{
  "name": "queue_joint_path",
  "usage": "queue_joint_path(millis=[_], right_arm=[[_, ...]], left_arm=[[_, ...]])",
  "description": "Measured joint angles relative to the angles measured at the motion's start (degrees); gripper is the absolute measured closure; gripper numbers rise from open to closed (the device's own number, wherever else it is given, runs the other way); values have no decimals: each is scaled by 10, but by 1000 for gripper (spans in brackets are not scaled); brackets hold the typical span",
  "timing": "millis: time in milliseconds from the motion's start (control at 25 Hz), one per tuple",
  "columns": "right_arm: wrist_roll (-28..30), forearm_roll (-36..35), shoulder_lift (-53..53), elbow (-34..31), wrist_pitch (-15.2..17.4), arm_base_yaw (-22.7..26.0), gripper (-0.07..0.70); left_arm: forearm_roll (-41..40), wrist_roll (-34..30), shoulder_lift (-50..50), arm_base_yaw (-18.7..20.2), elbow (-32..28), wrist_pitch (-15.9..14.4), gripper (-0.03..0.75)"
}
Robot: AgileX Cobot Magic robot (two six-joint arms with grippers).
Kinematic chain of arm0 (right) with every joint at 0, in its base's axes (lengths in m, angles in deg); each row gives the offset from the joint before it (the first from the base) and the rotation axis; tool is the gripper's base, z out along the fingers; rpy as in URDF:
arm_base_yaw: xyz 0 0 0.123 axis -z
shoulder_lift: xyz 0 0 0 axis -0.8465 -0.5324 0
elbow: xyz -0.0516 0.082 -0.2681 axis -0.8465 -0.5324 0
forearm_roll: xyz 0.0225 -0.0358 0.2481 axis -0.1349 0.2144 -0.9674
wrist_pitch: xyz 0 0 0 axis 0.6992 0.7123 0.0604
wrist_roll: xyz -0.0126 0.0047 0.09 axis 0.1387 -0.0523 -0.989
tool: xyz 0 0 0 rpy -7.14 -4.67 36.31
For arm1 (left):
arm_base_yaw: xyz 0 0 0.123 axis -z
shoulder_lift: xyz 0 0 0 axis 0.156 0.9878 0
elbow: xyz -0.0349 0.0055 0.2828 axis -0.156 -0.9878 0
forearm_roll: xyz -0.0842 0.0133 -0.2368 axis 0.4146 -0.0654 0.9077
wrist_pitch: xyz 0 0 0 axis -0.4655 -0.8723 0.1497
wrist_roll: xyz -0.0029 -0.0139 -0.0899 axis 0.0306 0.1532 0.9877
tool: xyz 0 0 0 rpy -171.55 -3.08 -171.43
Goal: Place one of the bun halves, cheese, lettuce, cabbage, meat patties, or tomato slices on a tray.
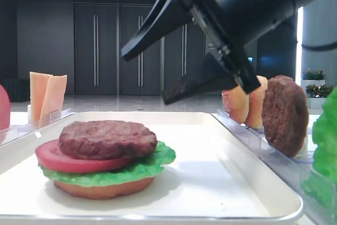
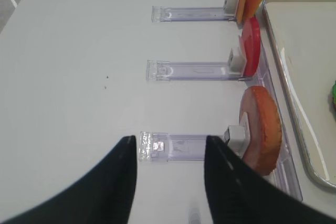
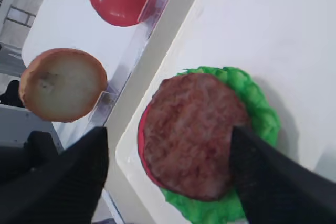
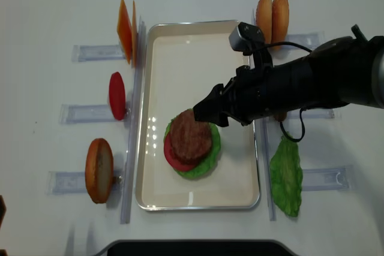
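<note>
A meat patty (image 1: 107,139) lies flat on top of a stack on the white tray (image 4: 153,112), above a tomato slice (image 1: 55,158), lettuce (image 1: 152,165) and a bottom bun (image 1: 100,188); being round, it has no long axis. The right hand (image 4: 206,110) hovers just above it, fingers spread and empty, its dark fingers (image 3: 262,171) hiding part of the patty's edge. The left hand (image 2: 168,182) is open over the counter (image 2: 73,66). Another patty (image 1: 285,114) and bun halves (image 4: 272,15) stand in clear racks (image 2: 191,70) nearby.
</note>
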Motion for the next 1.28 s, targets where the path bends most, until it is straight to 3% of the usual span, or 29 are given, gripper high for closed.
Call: queue_joint_path(millis=[80,200,360,440,520,640,760,880,1000,1280], right_arm=[[-26,55,32,0,-8,0,175],[-125,196,103,0,-20,1,202],[-366,490,207,10,1,21,235],[-497,634,265,11,25,42,246],[-591,771,316,11,73,73,251],[-673,898,390,11,156,127,251],[-694,954,475,11,222,190,253],[-699,971,575,11,257,248,253],[-703,976,646,11,272,274,253],[-720,975,787,-32,284,278,253]], left_arm=[[0,0,0,0,0,0,388],[0,0,0,0,0,0,388],[0,0,0,0,0,0,388],[0,0,0,0,0,0,388],[0,0,0,0,0,0,388],[0,0,0,0,0,0,388],[0,0,0,0,0,0,388],[0,0,0,0,0,0,388],[0,0,0,0,0,0,388],[0,0,0,0,0,0,388]])
